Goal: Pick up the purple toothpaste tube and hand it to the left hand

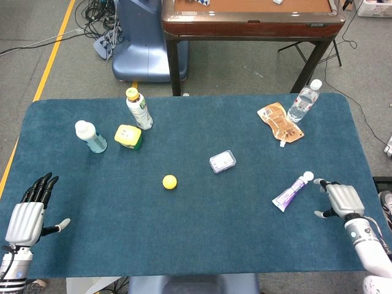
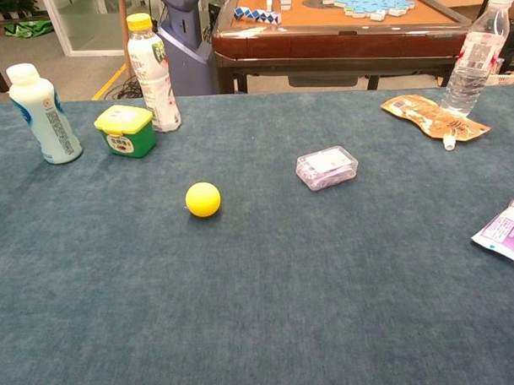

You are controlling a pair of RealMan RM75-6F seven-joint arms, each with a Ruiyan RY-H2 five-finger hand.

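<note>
The purple toothpaste tube (image 1: 292, 192) lies flat on the blue table at the right, white cap pointing up-right; the chest view shows its flat end (image 2: 503, 229) at the right edge. My right hand (image 1: 340, 199) moves low over the table just right of the tube, fingertips near the cap, holding nothing. My left hand (image 1: 29, 214) sits at the table's front left corner, fingers extended and apart, empty. Neither hand appears in the chest view.
A yellow ball (image 1: 169, 182) and a small clear box (image 1: 222, 162) lie mid-table. At the back left stand a white bottle (image 1: 90, 136), a yellow-green tub (image 1: 128, 136) and a yellow-capped bottle (image 1: 139, 108). An orange pouch (image 1: 280, 123) and water bottle (image 1: 304, 101) are back right.
</note>
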